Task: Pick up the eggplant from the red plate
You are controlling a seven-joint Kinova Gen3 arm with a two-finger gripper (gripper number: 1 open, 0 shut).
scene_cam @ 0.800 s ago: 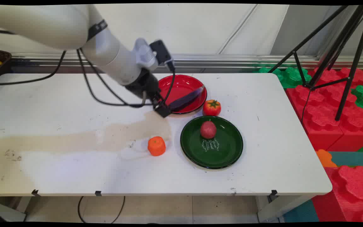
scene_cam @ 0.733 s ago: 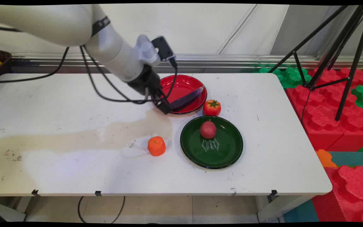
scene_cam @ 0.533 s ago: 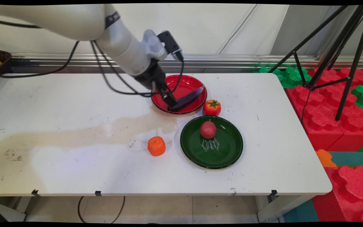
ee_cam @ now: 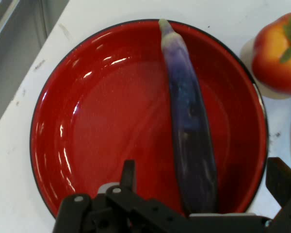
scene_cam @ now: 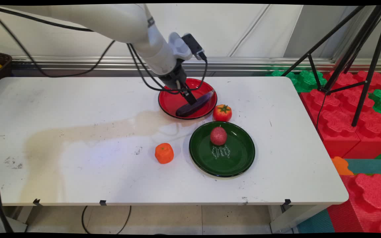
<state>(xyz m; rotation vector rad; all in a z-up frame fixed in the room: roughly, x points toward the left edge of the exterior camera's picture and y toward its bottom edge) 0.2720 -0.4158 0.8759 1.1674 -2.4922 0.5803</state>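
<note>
Black two-finger pincer [ee_cam: 201, 187], spread wide, straddles the long purple eggplant [ee_cam: 189, 121] in the glossy red plate [ee_cam: 87, 121]; centre, descend squarely.

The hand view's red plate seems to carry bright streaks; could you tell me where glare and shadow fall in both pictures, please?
Hand view: white glare streaks lie on the glossy round red plate beside the long purple eggplant, which looks sharp. Main view: the arm casts a soft tan shadow across the white table; the round dark green plate shows only faint sheen.
</note>
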